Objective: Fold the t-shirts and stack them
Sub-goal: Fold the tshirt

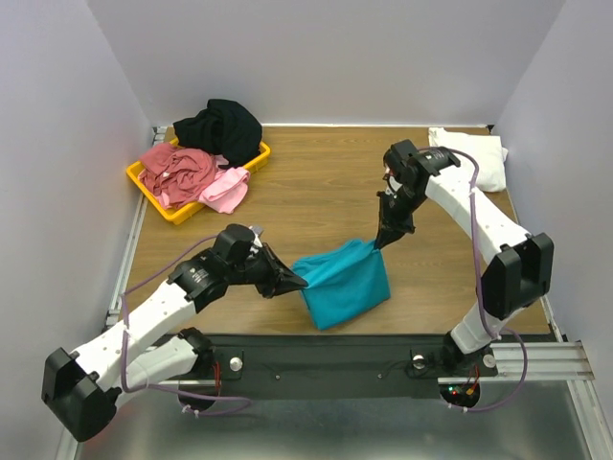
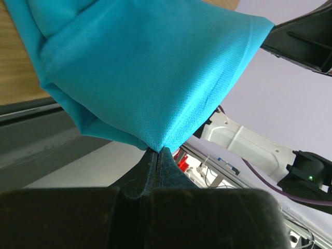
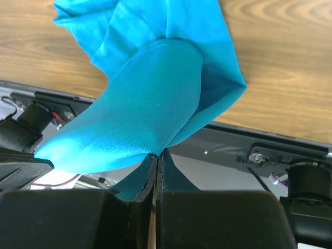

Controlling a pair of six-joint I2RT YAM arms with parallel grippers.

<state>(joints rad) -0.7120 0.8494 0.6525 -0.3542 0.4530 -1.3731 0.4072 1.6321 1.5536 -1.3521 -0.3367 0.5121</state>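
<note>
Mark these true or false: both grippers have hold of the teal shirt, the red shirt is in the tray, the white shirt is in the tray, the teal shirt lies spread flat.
1. The left gripper and the right gripper are each shut on the teal t-shirt. True.
2. The dusty red t-shirt lies in the yellow tray. True.
3. The white shirt lies in the tray. False: the white t-shirt lies on the table, at its far right corner.
4. The teal shirt lies spread flat. False: it is bunched, pinched at two ends.

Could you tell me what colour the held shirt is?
The shirt is teal-blue, clearest in the left wrist view.
</note>
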